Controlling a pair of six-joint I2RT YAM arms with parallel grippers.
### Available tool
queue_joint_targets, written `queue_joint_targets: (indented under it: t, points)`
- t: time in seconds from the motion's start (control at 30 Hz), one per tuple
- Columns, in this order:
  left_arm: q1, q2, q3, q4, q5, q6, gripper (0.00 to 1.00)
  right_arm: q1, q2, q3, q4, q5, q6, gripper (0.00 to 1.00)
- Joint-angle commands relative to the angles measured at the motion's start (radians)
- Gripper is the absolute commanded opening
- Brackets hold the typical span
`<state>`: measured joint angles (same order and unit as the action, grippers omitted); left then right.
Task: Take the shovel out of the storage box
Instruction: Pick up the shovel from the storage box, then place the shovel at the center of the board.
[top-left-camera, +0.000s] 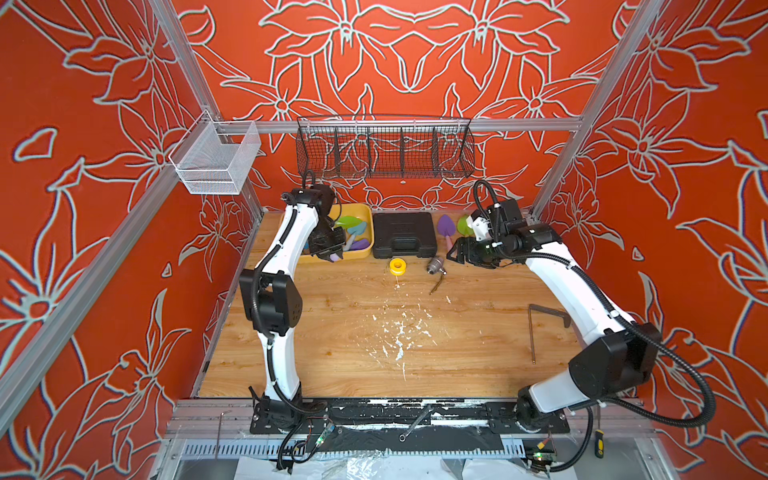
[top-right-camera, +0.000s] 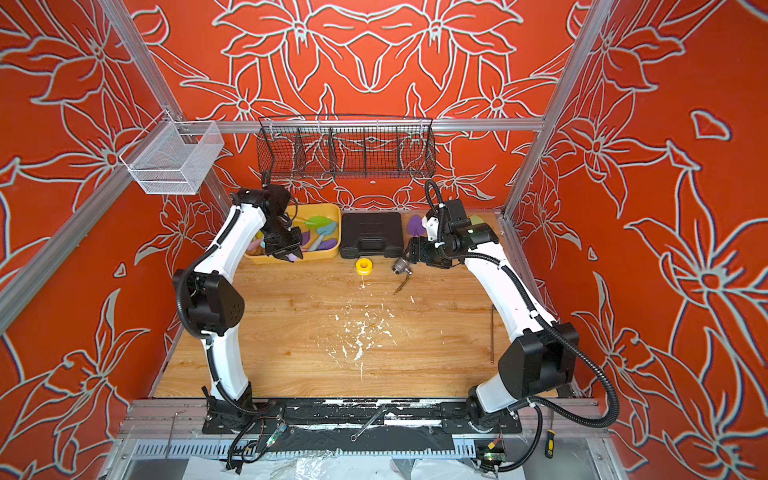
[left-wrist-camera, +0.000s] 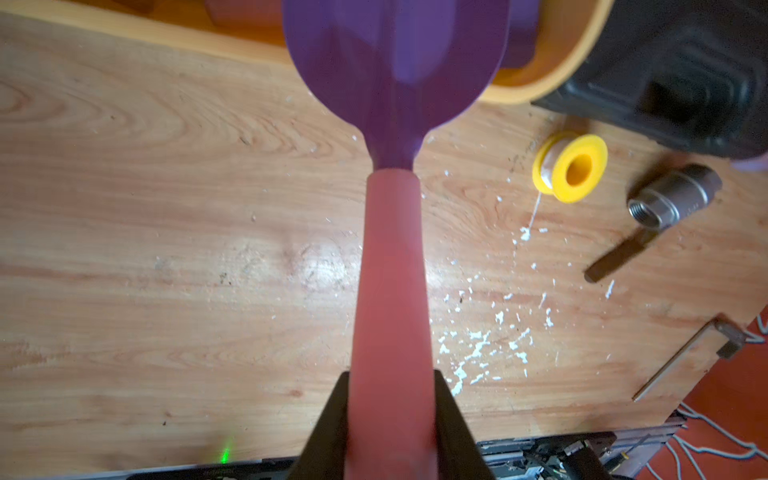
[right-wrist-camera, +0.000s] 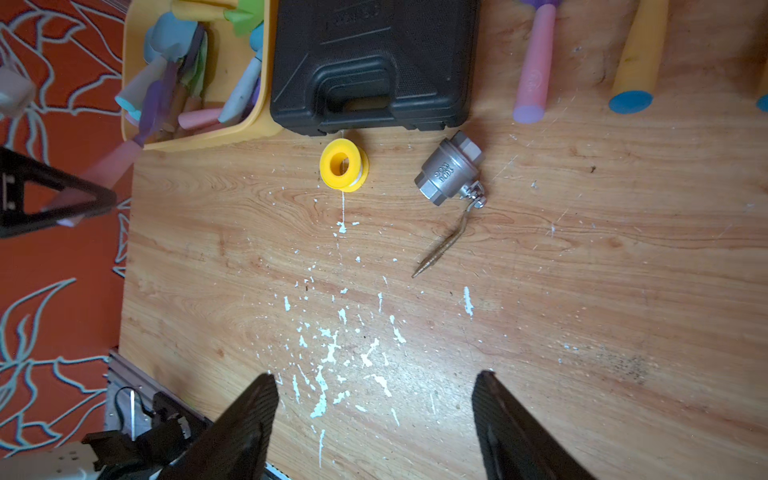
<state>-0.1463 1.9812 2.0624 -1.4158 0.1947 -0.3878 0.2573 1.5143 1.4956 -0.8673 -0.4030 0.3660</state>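
1. The purple plastic shovel with a pink handle (left-wrist-camera: 390, 270): blade tip runs off the left wrist view's edge; handle end blurs where the left gripper (left-wrist-camera: 390, 374) clamps it.
2. The shallow yellow plastic storage box (top-left-camera: 357, 254): the left arm (top-left-camera: 297, 235) covers its left half in both top views.
3. The yellow-handled, blue-capped tool (right-wrist-camera: 638, 54): head cut off in the right wrist view.

Wood-grain table (right-wrist-camera: 582, 291) was speckled with white flecks (right-wrist-camera: 332, 353), thickest just ahead of the jaws of the right gripper (right-wrist-camera: 376, 376). Farther ahead lay a yellow tape spool (right-wrist-camera: 344, 165) and a steel ball valve (right-wrist-camera: 451, 172), apart, with the valve's lever pointing back toward the jaws. Beyond the spool sat a black tool case (right-wrist-camera: 374, 62), with the storage box (right-wrist-camera: 208, 139) just beside it. Beyond the valve lay a pink-handled shovel (right-wrist-camera: 534, 75) and a yellow-handled shovel (right-wrist-camera: 638, 54). An L-shaped hex key (top-left-camera: 532, 336) lay well behind the jaws.
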Motion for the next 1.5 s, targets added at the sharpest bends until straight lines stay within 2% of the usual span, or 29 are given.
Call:
queue_joint_targets:
  t: [0.0, 0.17, 0.37, 0.5, 0.83, 1.07, 1.33, 1.4, 1.47]
  points:
    - [-0.105, -0.109, -0.076, 0.036, -0.043, -0.082, 0.00, 0.005, 0.004, -0.026, 0.064, -0.090, 0.098, 0.75]
    - [-0.287, -0.214, -0.194, 0.186, -0.120, -0.231, 0.00, 0.017, -0.004, -0.079, 0.194, -0.191, 0.250, 0.73]
    - [-0.470, -0.202, -0.239, 0.336, -0.173, -0.336, 0.00, 0.066, 0.021, -0.133, 0.346, -0.264, 0.400, 0.71]
    - [-0.526, -0.148, -0.190, 0.356, -0.169, -0.356, 0.00, 0.104, 0.042, -0.161, 0.434, -0.274, 0.465, 0.69]
    - [-0.579, -0.075, -0.120, 0.384, -0.118, -0.358, 0.00, 0.180, 0.142, -0.138, 0.456, -0.267, 0.482, 0.64]
    - [-0.581, -0.071, -0.105, 0.392, -0.101, -0.345, 0.00, 0.200, 0.191, -0.114, 0.401, -0.251, 0.459, 0.48]
    - [-0.579, -0.093, -0.141, 0.447, -0.086, -0.330, 0.00, 0.199, 0.189, -0.098, 0.359, -0.259, 0.422, 0.07]
    - [-0.569, -0.109, -0.168, 0.490, -0.054, -0.321, 0.11, 0.198, 0.180, -0.092, 0.329, -0.265, 0.391, 0.00]
    - [-0.556, -0.127, -0.198, 0.531, -0.010, -0.306, 0.24, 0.194, 0.165, -0.088, 0.296, -0.261, 0.356, 0.00]
